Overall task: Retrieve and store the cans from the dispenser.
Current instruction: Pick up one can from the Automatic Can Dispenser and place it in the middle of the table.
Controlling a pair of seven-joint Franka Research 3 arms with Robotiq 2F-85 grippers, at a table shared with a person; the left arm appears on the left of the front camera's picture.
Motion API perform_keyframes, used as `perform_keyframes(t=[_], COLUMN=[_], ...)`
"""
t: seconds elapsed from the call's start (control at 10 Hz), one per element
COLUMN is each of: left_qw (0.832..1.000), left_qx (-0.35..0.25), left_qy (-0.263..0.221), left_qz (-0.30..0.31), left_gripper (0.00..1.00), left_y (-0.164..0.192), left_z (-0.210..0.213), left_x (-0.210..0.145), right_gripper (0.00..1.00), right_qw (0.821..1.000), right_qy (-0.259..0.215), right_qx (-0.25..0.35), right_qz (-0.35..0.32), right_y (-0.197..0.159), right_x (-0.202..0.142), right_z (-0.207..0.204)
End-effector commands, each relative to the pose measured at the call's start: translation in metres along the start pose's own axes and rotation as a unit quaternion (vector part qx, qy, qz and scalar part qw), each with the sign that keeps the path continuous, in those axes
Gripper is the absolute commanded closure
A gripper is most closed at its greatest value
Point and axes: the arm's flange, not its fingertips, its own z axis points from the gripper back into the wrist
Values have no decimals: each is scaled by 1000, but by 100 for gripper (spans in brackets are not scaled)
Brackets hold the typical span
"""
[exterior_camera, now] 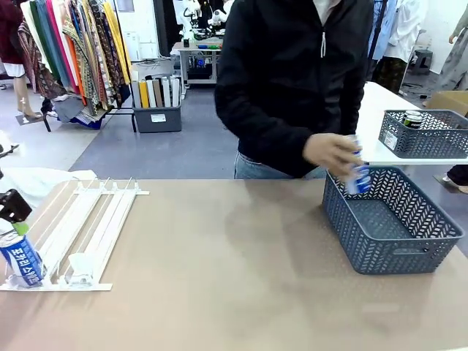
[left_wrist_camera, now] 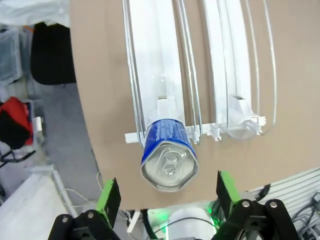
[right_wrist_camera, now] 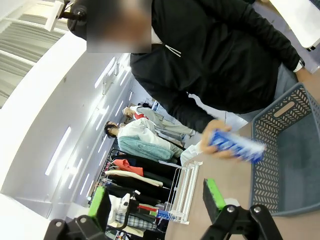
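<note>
A blue can (left_wrist_camera: 169,155) with white lettering lies at the low end of the white dispenser (left_wrist_camera: 150,60), its silver top facing my left wrist camera. My left gripper (left_wrist_camera: 167,196) is open, its green pads standing on either side of that can and clear of it. In the front view the same can (exterior_camera: 22,259) sits at the dispenser's (exterior_camera: 88,219) near left corner. Across the table the person's hand (exterior_camera: 333,152) holds another blue can (exterior_camera: 358,177) over the grey basket (exterior_camera: 409,252). My right gripper (right_wrist_camera: 156,200) is open and holds nothing, well back from that held can (right_wrist_camera: 237,145).
A second grey mesh basket (exterior_camera: 431,142) with a black can (exterior_camera: 413,118) stands on a white table at the back right. The person in a black jacket leans over the far edge. Bare tan tabletop (exterior_camera: 234,278) lies between dispenser and basket.
</note>
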Motion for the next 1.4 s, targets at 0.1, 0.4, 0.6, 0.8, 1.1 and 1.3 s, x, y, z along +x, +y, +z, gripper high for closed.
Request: perform_keyframes(t=[0.1,0.4,0.6,0.8,1.1,1.3], left_qw=[999,998,998,996,997,997], left_qx=[-29,-30,-36,-29,-14,-9], left_qy=[20,40,49,80,69,61], left_qz=[20,31,25,32,38,35], left_gripper=[0,0,0,0,87,100], left_y=[1,3,1,1,2,3], left_z=[-32,-49,-51,-57,-59,-61], left_x=[5,11,12,12,14,15], right_gripper=[0,0,0,0,0,0], right_qw=[1000,1000,1000,1000,1000,1000], right_qy=[-10,-10,-10,-10,-10,-10], right_qx=[14,14,14,14,14,14], right_qz=[2,2,2,2,2,2], right_y=[3,3,3,3,3,3], right_x=[3,3,3,3,3,3], right_z=[-2,-2,-2,-2,-2,-2])
